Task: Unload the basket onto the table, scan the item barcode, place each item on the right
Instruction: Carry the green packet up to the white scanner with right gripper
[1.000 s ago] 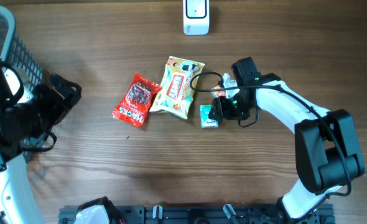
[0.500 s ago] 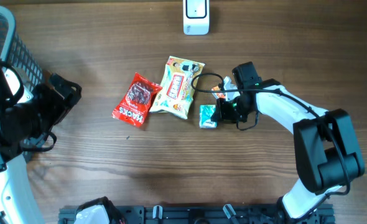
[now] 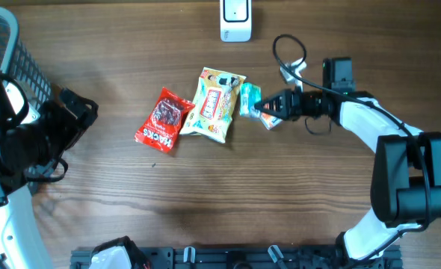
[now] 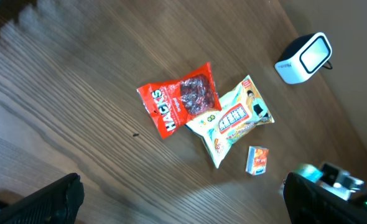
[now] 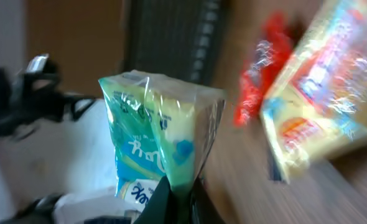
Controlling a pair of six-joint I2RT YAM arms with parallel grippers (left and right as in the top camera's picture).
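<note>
Green pkt in right claw; red bag reads HACKS.

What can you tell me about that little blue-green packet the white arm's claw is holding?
The blue-green packet is small and wrapped in shiny, crinkly clear film. It is printed teal on one side and pale yellow-green on the other, with white lettering too blurred to read. The right claw is shut on its lower edge, so it stands up from the fingertips. Seen from above, it shows just right of the yellow snack bag; whether they touch I cannot tell. No barcode shows.
</note>
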